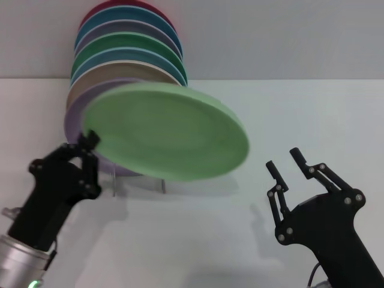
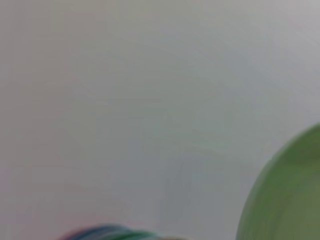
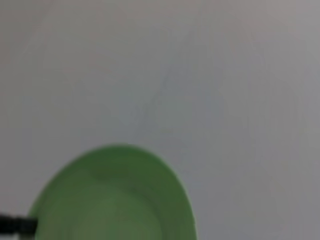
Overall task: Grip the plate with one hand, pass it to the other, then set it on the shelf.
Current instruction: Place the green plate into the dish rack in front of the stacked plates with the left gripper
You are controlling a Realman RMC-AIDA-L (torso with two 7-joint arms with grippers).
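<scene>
The pale mint-green plate point(image 1: 168, 132) hangs tilted in the air over the table, in front of the rack. My left gripper point(image 1: 90, 141) is shut on its left rim and holds it up. The plate also shows in the left wrist view point(image 2: 285, 195) and in the right wrist view point(image 3: 115, 200). My right gripper point(image 1: 284, 161) is open and empty, to the right of the plate and a little lower, apart from it. The wire shelf point(image 1: 138, 183) stands behind and under the plate, mostly hidden; only its thin legs show.
A row of several upright plates fills the rack behind: a lilac plate point(image 1: 75, 117) at the front, then beige, a darker green plate point(image 1: 120, 45), blue and red ones. The white table point(image 1: 198, 240) stretches in front, with a pale wall behind.
</scene>
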